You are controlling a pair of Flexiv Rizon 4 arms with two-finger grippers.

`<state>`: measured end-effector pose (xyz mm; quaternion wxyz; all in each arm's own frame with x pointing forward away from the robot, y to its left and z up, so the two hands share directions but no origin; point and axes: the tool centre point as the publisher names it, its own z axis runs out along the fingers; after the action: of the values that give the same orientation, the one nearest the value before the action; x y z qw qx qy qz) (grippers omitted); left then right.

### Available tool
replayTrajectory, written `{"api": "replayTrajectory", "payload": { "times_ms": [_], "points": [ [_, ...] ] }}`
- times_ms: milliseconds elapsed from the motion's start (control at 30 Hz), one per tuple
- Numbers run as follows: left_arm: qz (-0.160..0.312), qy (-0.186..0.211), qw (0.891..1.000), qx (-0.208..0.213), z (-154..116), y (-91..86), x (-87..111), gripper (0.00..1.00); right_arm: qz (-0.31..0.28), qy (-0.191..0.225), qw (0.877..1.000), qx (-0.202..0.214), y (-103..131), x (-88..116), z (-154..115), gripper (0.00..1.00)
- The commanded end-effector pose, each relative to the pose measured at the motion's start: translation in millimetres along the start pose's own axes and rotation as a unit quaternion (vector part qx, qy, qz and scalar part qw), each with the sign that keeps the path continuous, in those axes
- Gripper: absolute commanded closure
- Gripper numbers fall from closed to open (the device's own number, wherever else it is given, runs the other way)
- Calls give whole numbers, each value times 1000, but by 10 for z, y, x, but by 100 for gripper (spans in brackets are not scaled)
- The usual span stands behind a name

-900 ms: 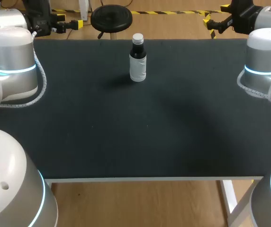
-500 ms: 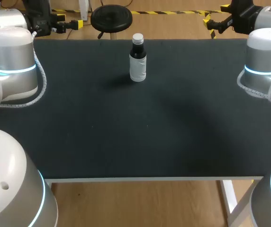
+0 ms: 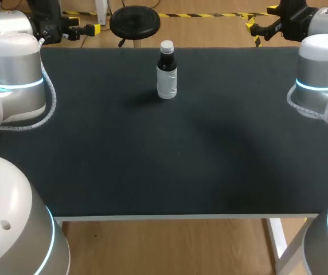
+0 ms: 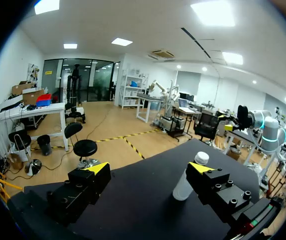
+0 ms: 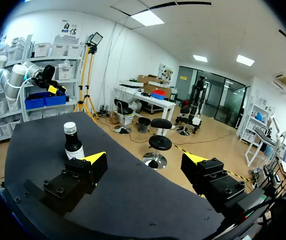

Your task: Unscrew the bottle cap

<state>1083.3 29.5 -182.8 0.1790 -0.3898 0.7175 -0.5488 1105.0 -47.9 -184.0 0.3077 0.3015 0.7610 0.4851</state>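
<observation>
bottle [image 3: 167, 77]: upright, cap [image 3: 166, 45] on, probably tight.
left gripper [image 4: 148, 168]: fingers apart; should steady the body.
right gripper [image 5: 144, 158]: fingers apart; should twist the cap squarely.

1. Table [image 3: 181, 172]: I see a black matte top on a white frame, with a white leg [image 3: 276, 236] under its near right corner.
2. Floor [image 3: 170, 246]: light wood, showing below the near edge and past the far edge. Yellow-and-black tape [image 3: 210, 15] crosses it beyond the far edge.
3. Stool [image 3: 134, 21]: round black seat, just past the far edge, near its middle.
4. Ceiling: white, with rectangular light panels [image 4: 217, 12], lit.
5. Walls [image 5: 38, 22]: white. I note dark-framed glass doors [image 4: 80, 80] at the room's far end.
6. Other furniture: a white bench [image 4: 30, 111] carrying boxes; shelving [image 5: 42, 49] holding bins; a yellow tripod lamp stand [image 5: 89, 80].
</observation>
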Motion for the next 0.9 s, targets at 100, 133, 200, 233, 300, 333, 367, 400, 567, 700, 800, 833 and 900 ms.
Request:
{"api": "replayTrajectory", "payload": {
  "times_ms": [100,133,200,233,300,333,367,400,567,700,800,833,900],
  "points": [
    [14,36,999,23,11,-33,74,0,0,1,1000,-1,-6,-6,-9,0],
    [21,52,998,33,18,-45,113,0,0,1,1000,-1,-6,-6,-9,0],
    [43,72,995,51,40,-62,179,0,0,1,1000,-1,-6,-6,-9,0],
    [49,82,994,56,43,-68,189,0,0,1,1000,-1,-6,-6,-9,0],
    [64,97,991,71,57,-69,228,0,0,1,1000,-1,-6,-6,-9,0],
    [68,105,989,75,59,-69,251,0,0,1,1000,-1,-6,-6,-9,0],
    [69,118,987,84,58,-68,265,0,0,1,1000,-1,-6,-6,-9,0],
    [77,138,983,97,48,-67,294,0,0,1,1000,-1,-6,-6,-9,0],
    [94,210,963,139,27,-1,397,0,0,1,1000,-1,-6,-6,-9,0],
    [90,227,957,155,56,54,475,0,0,1,1000,-1,-6,-6,-9,0],
    [98,245,952,155,147,116,547,0,0,1,1000,-1,-6,-6,-9,0],
    [98,249,951,154,180,139,564,0,0,1,1000,-1,-6,-6,-9,0],
    [104,265,947,148,267,189,617,0,0,1,1000,-1,-6,-6,-9,0]
  ]
}}
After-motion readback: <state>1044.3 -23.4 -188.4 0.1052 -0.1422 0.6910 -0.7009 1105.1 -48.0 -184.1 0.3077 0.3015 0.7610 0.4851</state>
